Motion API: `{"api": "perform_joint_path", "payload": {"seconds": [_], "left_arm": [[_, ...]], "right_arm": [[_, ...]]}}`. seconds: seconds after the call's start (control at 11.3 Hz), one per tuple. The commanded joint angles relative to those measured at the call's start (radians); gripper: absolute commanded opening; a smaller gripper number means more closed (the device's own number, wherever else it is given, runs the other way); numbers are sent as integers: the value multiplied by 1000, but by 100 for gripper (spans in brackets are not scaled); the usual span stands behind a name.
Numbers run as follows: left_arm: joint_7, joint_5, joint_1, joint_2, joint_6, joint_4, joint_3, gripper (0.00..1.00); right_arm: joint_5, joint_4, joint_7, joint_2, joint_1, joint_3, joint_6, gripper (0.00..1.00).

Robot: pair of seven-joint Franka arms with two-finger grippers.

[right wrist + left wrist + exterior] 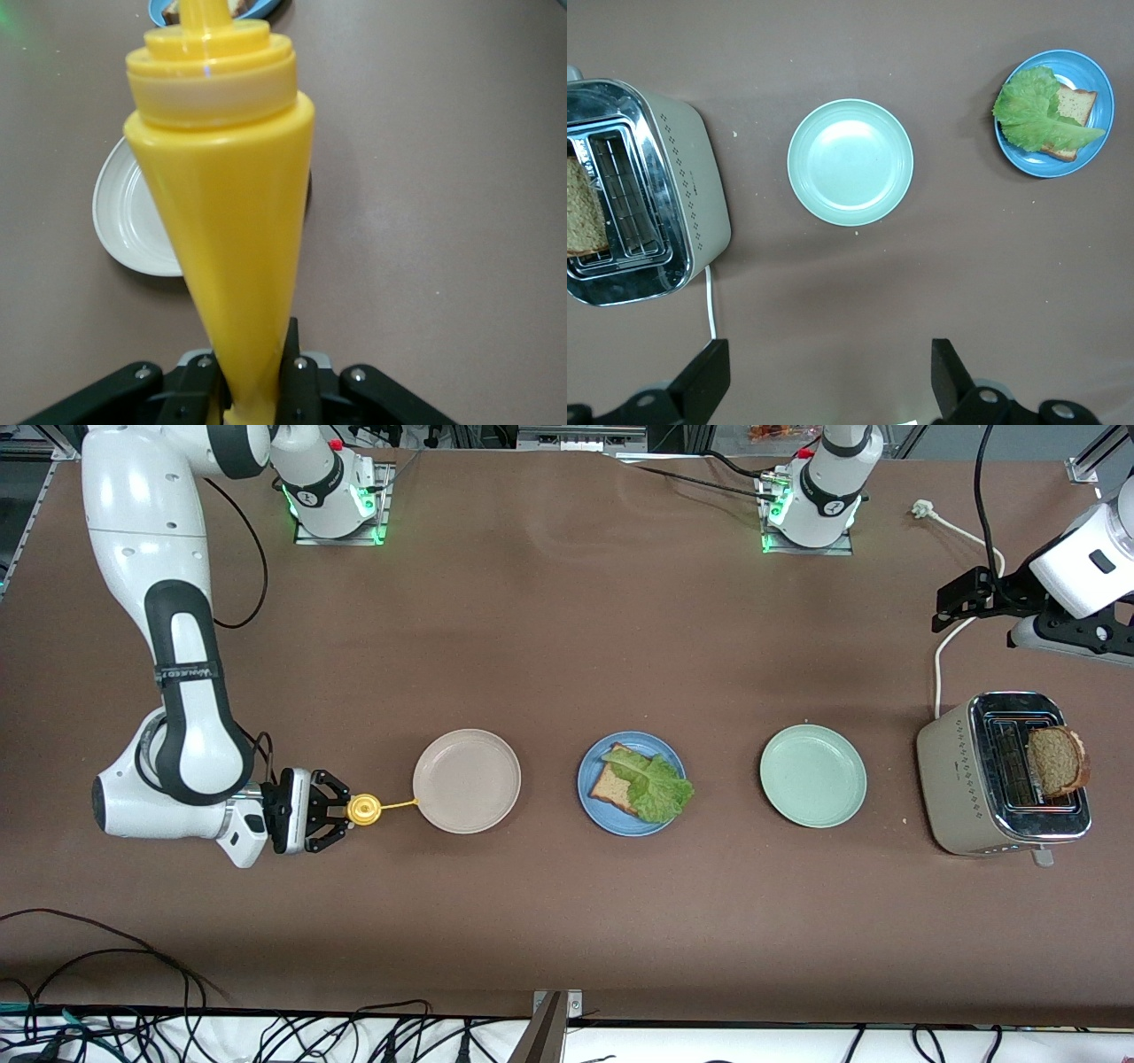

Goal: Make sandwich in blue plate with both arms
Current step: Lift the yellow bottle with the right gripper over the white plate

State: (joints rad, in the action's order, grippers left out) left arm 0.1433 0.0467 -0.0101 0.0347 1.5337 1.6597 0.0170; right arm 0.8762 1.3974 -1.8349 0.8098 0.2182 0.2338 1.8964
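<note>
The blue plate point(592, 802) sits mid-table with one brown bread slice point(613, 784) and a ruffled lettuce leaf point(656, 784) on top of it. Another brown slice point(1056, 760) stands up out of the toaster point(952, 779). My right gripper point(341, 812) is shut on a yellow squeeze bottle point(363, 809) held nearly upright, its thin nozzle reaching the rim of the beige plate point(467, 780). In the right wrist view the fingers pinch the bottle point(226, 204) at its narrow end. My left gripper point(961, 602) hangs open and empty over bare table by the toaster's cord.
A pale mint-green plate point(812, 776) lies between the blue plate and the toaster. A white power cord point(937, 664) runs from the toaster toward the left arm's base. Black cables trail along the table edge nearest the front camera.
</note>
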Motion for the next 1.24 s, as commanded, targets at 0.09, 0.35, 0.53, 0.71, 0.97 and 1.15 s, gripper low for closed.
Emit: {"api": "perform_joint_path", "payload": {"seconds": [0.09,0.35,0.53,0.71,0.97,1.15], "left_arm": [[4,19,1,14,-3,8,-2,100],[5,19,1,14,-3,8,-3,100],[5,19,2,14,-3,8,-2,100],[5,19,2,14,-4,8,-3,100],[5,19,2,14,-4,8,-3,100],[5,19,2,14,-4,8,-3,100]], "right_arm": [[-127,-17,280,-27,200,175,-4,0],[-268,-81,562,-34,328,272,-61,0],[-298,-116,693,-32,413,347,-123,0],[-318,-123,846,-29,527,435,-172,0],[-371,-167,1053,5,723,557,-236,0],[-425,-222,1166,51,829,611,-284,0]]}}
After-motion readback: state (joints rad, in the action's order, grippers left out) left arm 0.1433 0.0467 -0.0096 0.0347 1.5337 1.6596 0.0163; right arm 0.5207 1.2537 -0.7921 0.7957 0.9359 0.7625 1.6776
